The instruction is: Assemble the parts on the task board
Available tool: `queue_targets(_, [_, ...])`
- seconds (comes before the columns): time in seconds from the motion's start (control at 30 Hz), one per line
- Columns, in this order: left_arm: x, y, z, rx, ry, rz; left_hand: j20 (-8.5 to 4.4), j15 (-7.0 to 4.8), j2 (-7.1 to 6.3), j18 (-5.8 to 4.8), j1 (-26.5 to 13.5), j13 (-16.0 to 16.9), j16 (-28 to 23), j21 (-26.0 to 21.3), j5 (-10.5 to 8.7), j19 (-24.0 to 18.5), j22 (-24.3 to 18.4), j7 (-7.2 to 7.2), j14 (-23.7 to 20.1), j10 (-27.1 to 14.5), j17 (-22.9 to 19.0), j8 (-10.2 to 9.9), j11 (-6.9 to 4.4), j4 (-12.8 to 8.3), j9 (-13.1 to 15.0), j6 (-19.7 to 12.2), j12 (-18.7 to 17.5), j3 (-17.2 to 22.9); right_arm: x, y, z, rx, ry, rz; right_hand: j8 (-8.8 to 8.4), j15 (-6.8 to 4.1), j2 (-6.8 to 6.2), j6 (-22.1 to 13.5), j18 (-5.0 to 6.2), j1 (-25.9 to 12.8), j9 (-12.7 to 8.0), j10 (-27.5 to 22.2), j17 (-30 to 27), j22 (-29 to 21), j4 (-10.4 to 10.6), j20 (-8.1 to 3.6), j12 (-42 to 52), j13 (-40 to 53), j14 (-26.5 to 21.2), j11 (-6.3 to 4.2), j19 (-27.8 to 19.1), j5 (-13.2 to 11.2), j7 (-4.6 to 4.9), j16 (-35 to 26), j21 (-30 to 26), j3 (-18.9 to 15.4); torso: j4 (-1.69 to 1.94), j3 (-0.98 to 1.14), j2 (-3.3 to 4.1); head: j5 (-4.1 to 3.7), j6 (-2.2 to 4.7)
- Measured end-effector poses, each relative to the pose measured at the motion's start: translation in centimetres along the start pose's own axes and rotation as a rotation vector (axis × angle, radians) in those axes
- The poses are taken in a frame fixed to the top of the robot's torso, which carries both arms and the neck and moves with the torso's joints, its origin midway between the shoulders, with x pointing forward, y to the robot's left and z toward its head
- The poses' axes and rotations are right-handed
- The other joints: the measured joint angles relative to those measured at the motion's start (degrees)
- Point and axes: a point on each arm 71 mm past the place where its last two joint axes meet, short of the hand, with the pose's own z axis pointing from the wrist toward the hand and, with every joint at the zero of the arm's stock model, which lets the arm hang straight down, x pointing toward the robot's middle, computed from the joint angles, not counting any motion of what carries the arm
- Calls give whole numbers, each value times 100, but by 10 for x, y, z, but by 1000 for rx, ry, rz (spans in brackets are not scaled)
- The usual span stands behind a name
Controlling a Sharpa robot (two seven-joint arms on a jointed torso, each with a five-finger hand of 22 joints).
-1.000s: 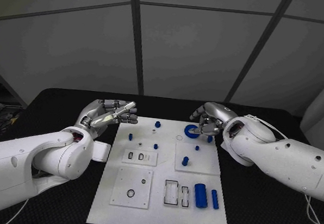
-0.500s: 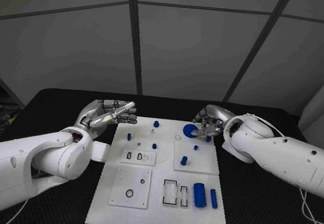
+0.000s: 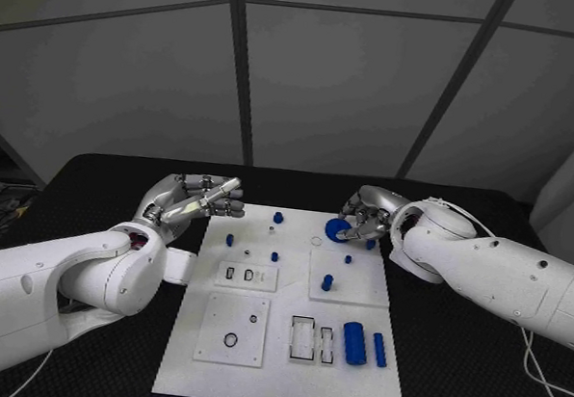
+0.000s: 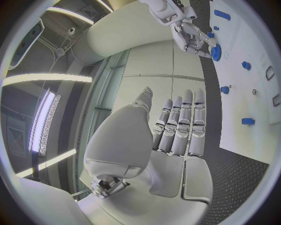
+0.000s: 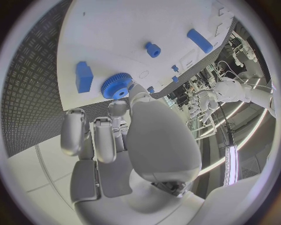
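Observation:
The white task board (image 3: 281,377) lies in the middle of the black table. At its far right corner my right hand (image 3: 372,216) pinches a blue toothed gear (image 3: 338,229) between thumb and a finger, low over the board. In the right wrist view the gear (image 5: 116,87) sits at the fingertips, beside a blue block (image 5: 84,77). My left hand (image 3: 192,199) hovers off the board's far left corner, fingers straight and side by side, holding nothing. From the left wrist the right hand (image 4: 186,29) and gear (image 4: 216,51) show across the board.
Small blue pegs (image 3: 278,219) stand on the far half of the board, one taller peg (image 3: 328,283) on a square sub-plate. Two blue cylinders (image 3: 355,343) lie near the front right beside rectangular slots. A black ring (image 3: 230,340) lies on the front left plate.
My right forearm has shifted slightly while the hand has moved a little around the gear. The left hand has not moved.

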Motion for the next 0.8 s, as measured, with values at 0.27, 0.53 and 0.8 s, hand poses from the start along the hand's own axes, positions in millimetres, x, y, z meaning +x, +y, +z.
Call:
queue_targets(0.27, [0,0,0,0,-1,0,0,0,0,0,0,0,0,0,0,0,0,0,0,0,1,0,0,0,0,0,0,0,2,0,2,7,18,-17,24,22,108,80,4,-58,-12,302,4,99,-18,23,908,993,19,16,110,0,3,112,74,-19,0,1,-1,9,-15])
queue_targets(0.53, [-1,0,0,0,-1,1,0,0,0,0,0,0,0,0,0,0,5,0,0,0,7,0,0,-32,0,0,0,0,1,1,3,14,23,-26,31,41,262,212,4,-46,-23,430,4,99,-75,22,1274,1409,0,16,153,53,4,155,121,38,-3,4,-5,9,-26])
queue_targets(0.8, [-1,0,0,0,-2,1,0,0,0,0,0,0,0,0,0,0,4,0,0,0,6,0,0,-32,0,0,0,0,1,5,3,6,18,-42,92,40,363,417,5,46,-17,579,3,98,-177,19,1529,1667,0,-13,235,65,-29,158,168,139,-5,5,-5,6,-28])
